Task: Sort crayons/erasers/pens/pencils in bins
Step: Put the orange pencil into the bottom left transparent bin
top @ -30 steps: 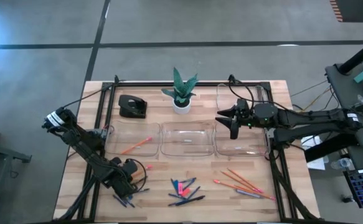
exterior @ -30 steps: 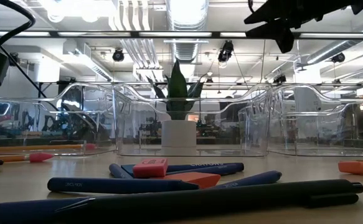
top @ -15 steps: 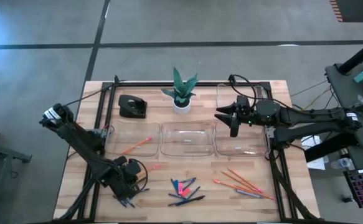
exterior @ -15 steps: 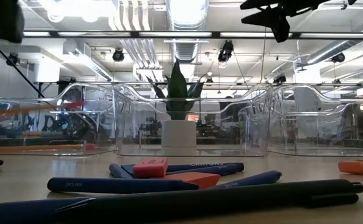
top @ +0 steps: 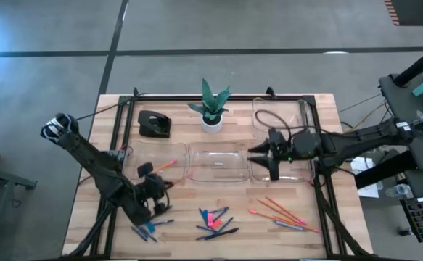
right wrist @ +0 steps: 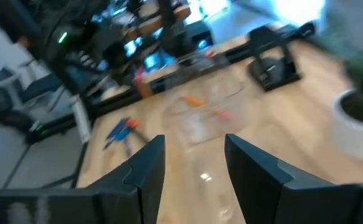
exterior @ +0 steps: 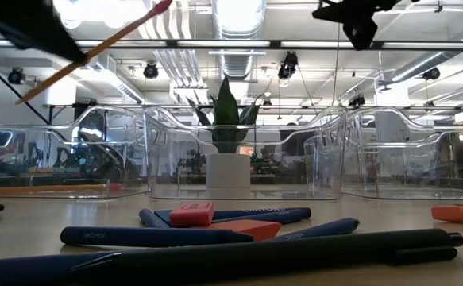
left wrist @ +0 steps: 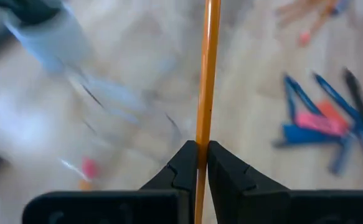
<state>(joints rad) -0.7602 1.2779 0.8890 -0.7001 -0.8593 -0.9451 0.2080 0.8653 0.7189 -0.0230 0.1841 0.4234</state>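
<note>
My left gripper (top: 155,188) is shut on an orange pencil (left wrist: 207,74) over the near edge of the left bin (top: 135,156). In the low view the pencil (exterior: 96,52) slants high above the table. My right gripper (top: 258,161) hovers open and empty over the right bin (top: 291,174); its fingers stand apart in the right wrist view (right wrist: 193,162). Another pencil (exterior: 48,189) lies in the left bin. Blue crayons, dark pens and pink erasers (top: 212,221) lie in a heap near the table's front. Several pencils (top: 280,212) lie at the front right. My left gripper pinches the pencil's orange shaft (left wrist: 202,144) between its two fingertips, which lie across it. The pencil is lifted clear of the table and tilted, its pink end (exterior: 163,6) higher.
The middle bin (top: 196,174) and a fourth bin (top: 258,116) at the far right stand by. A potted plant (top: 211,109) and a black desk object (top: 154,124) stand at the far side. A few pens (top: 144,232) lie front left.
My left gripper has risen from the table's front left and gone toward the far edge, up to the left bin, carrying the pencil, which has come off the table and tipped up. My right gripper has moved toward the near edge, over the right bin.
</note>
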